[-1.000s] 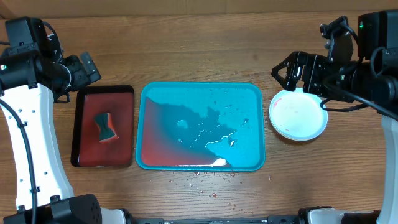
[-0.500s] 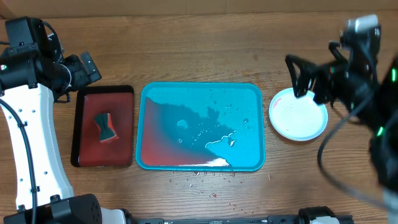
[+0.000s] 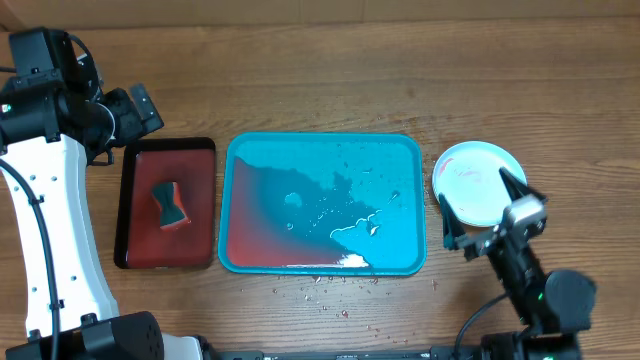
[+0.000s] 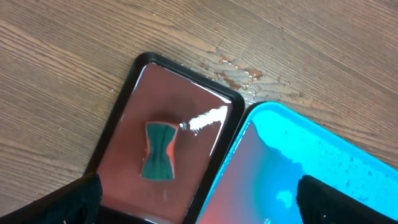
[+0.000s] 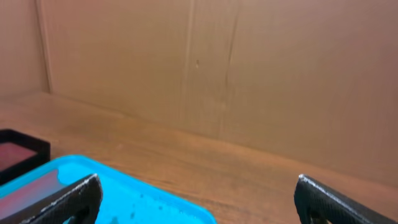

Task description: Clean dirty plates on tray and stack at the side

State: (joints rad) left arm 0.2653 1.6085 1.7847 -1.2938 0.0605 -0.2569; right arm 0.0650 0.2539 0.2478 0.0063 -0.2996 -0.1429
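The turquoise tray (image 3: 325, 203) lies mid-table and holds only red sauce water and foam, no plates. It also shows in the left wrist view (image 4: 323, 168) and the right wrist view (image 5: 124, 199). The plates (image 3: 478, 180) sit in one pile on the table right of the tray. The top one is white, a light-blue edge shows beneath it, and the yellow-green one is hidden. My right gripper (image 3: 487, 215) is open and empty over the pile's front edge, its view (image 5: 199, 202) facing the back wall. My left gripper (image 3: 140, 110) is open and empty, above the dark-red tray's back end (image 4: 199, 205).
A dark-red tray (image 3: 167, 203) with a black rim lies left of the turquoise tray and holds a green-and-red sponge (image 3: 171, 203), also seen in the left wrist view (image 4: 160, 151). Crumbs and drips (image 3: 320, 285) lie before the turquoise tray. A cardboard wall (image 5: 217, 68) stands behind the table.
My right arm has swung from the back right, above the plates, down to the front right. Its gripper has stayed open. The left arm and the plates have not moved.
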